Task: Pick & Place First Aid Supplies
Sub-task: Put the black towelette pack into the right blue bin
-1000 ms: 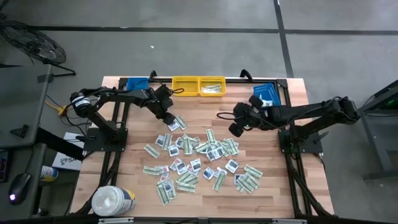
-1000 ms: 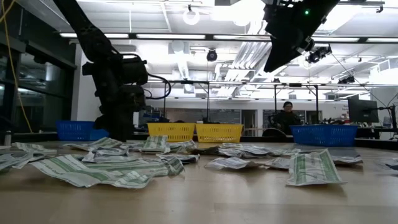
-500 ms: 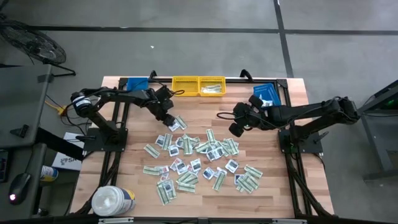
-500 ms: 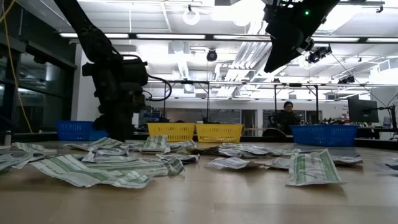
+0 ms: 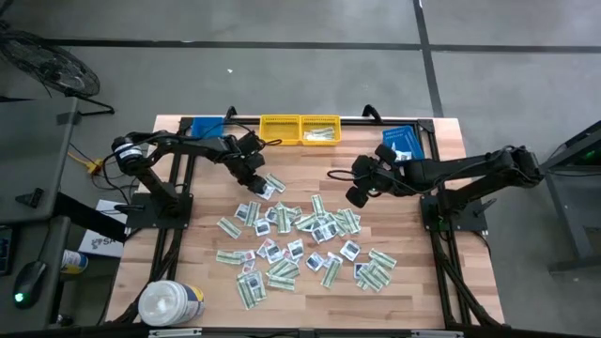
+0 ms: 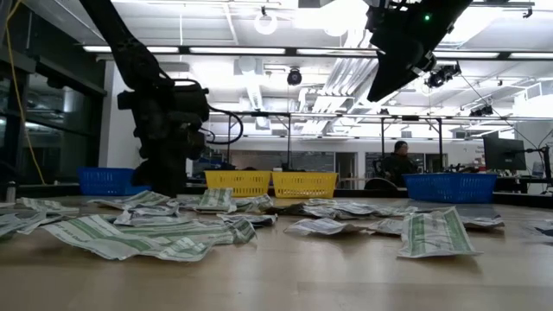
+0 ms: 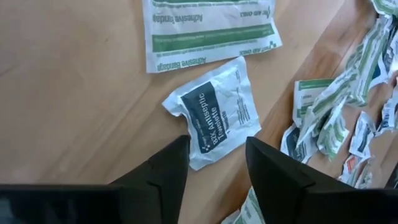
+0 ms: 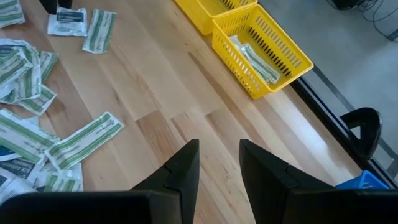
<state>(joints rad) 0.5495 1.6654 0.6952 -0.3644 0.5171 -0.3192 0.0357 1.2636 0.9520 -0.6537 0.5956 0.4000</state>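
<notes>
The first aid supplies (image 5: 300,239) lie scattered flat on the wooden table: long green-white strips and squarish white packets. My left gripper (image 7: 217,146) is open and low over the pile's far left corner (image 5: 254,178). Its fingertips stand on either side of the near end of a white packet with a dark blue label (image 7: 214,112), with no touch visible. A green-white strip (image 7: 208,28) lies just beyond that packet. My right gripper (image 8: 219,149) is open and raised above bare wood (image 5: 357,194), between the pile and the yellow bins.
Two yellow bins (image 5: 300,130) stand at the far edge; one holds a few strips (image 8: 261,50). Blue bins sit at far left (image 5: 208,125) and far right (image 5: 404,141). A big white tub (image 5: 169,302) stands at the near left corner. A person (image 6: 399,160) is in the room behind.
My left gripper has shifted slightly toward the table's near edge while staying low over the packets. My right arm has kept still.
</notes>
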